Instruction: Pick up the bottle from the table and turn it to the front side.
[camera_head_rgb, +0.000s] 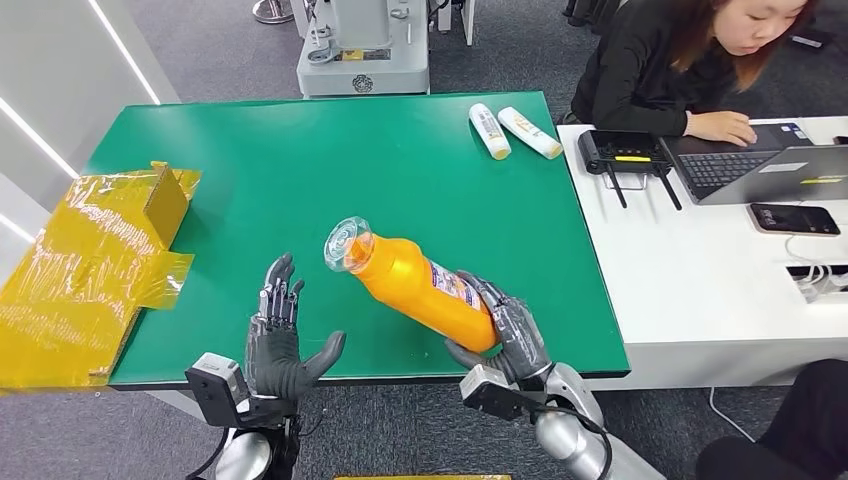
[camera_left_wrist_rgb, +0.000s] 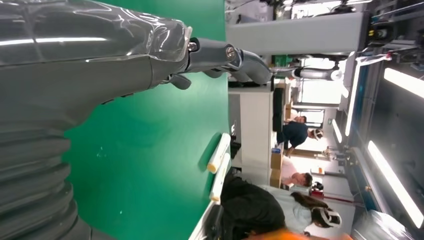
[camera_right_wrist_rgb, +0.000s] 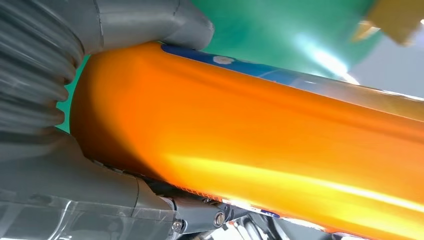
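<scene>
— Right hand (camera_head_rgb: 512, 335) first, since it is nearest: what is held in it?

— An orange plastic bottle with a clear cap and a blue-and-white label (camera_head_rgb: 420, 288) is gripped at its base end; the grey thumb and dark fingers are wrapped around the body, as is confirmed in the right wrist view, where the orange wall (camera_right_wrist_rgb: 260, 145) is pressed between thumb and fingers.

— Where is the bottle placed, and how is its long axis laid?

— It is held over the near part of the green table (camera_head_rgb: 300, 170), tilted. The axis runs from the right hand up and away toward the robot's left, so the capped neck (camera_head_rgb: 348, 245) is pointed toward the left side. The base is not touching the table.

— And the left hand (camera_head_rgb: 280, 335)?

— It is empty, with fingers spread and raised, palm turned toward the bottle, just beside the cap end but apart from it.

— On what is the coming turn judged to depend?

— On rotation about that long axis. The label is seen partly at the side, so a roll of the right wrist is probably needed, with the left hand near enough to steady the neck.
</scene>
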